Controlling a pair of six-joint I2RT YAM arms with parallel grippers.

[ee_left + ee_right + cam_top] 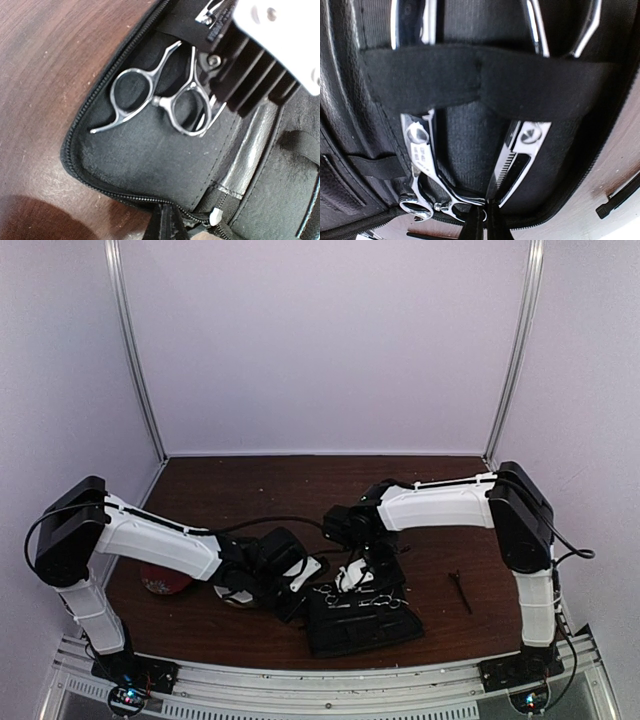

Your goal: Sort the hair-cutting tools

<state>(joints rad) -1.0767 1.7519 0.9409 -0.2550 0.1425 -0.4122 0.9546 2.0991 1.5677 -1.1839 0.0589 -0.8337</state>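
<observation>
Fingers [473,230] of the right gripper [481,225] are pressed together on nothing, but the left gripper [167,227] is closed on something. Both scissors [520,150] sit strapped inside the pouch [345,638]. A loose black stick [461,592] lies on the table right of it, long axis running roughly near-to-far. Right arm's clearly closer.

A pair of silver scissors [156,101] is seen lying inside an open black zippered pouch [130,165] set on the brown wooden bench [45,75], its ring handles exposed on the fabric lining, its blades hidden beneath a ribbed black-and-white arm housing [257,70] at upper right.
</observation>
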